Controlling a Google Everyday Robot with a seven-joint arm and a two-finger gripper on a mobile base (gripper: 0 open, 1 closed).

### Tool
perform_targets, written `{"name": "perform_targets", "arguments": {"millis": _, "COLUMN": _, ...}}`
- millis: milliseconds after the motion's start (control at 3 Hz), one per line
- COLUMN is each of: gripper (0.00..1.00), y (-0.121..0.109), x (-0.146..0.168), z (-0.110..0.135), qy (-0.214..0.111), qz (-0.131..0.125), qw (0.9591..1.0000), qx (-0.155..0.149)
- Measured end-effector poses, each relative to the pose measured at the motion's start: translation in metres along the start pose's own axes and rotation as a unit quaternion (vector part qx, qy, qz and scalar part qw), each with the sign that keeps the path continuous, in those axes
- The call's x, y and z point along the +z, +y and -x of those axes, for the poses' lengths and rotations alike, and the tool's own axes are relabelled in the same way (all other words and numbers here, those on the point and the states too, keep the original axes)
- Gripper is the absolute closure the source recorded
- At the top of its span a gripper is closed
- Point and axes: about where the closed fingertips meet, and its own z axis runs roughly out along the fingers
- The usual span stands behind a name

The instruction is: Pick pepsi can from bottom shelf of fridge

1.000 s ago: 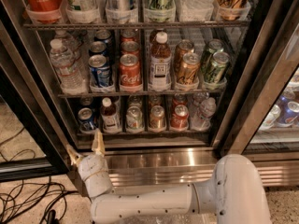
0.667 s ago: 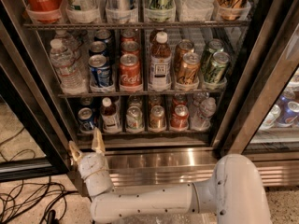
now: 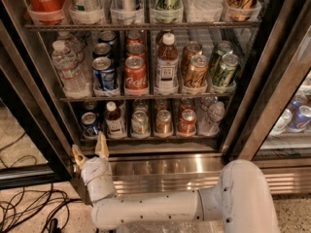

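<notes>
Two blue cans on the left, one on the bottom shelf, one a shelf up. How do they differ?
The bottom can stands just above the open gripper in view; the upper can is one rack higher. The bottom can neighbours a small bottle; the upper can a red Coke can. Both are blue, silver-topped, upright.

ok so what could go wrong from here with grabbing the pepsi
The open gripper sits low, in front of the bottom shelf edge and just below the pepsi can. Going straight in, its fingers may catch that edge.
A bottle stands right beside the can, so a finger could knock it over.
The fridge frame is close on the left, leaving the other finger little room.
</notes>
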Motion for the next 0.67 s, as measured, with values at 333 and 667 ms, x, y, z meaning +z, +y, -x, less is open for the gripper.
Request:
{"name": "perform_targets", "arguments": {"millis": 333, "gripper": 0.31, "y": 0.0045, "x": 0.0071, "z": -0.0082, "qy": 0.018, "qz": -0.002, "qw": 0.9998, "qx": 0.009}}
{"name": "perform_targets", "arguments": {"millis": 667, "gripper": 0.35, "y": 0.0096, "x": 0.0162, "z": -0.0145, "qy": 0.029, "qz": -0.004, "qw": 0.9995, "qx": 0.014}}
